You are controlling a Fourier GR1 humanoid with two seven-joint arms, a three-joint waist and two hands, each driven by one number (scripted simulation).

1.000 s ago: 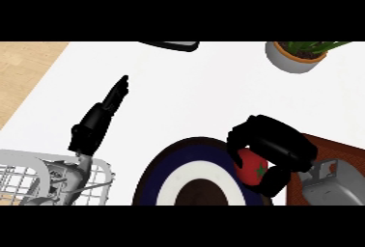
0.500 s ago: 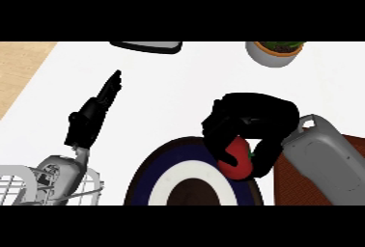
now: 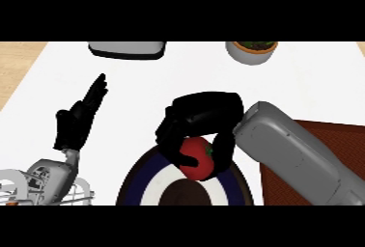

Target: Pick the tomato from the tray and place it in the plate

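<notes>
A red tomato (image 3: 196, 161) with a green stem hangs over the far part of the dark blue plate (image 3: 139, 181), which has a white ring and a dark centre. My right hand (image 3: 203, 116) is shut on the tomato from above, fingers and thumb curled round its sides. The brown tray (image 3: 342, 144) lies at the right, mostly behind my grey right forearm (image 3: 299, 154). At the left my left hand (image 3: 78, 118) rests open with fingers straight, pointing away.
A grey and black appliance (image 3: 128, 49) sits at the far edge. A potted plant (image 3: 251, 50) stands at the far right. A wire rack (image 3: 35, 190) shows at the lower left corner. Bare wood (image 3: 18, 62) borders the white counter at the left.
My right hand has carried the tomato leftward from the tray side to over the plate. The view has shifted, so the far objects appear further left. The left hand stays open.
</notes>
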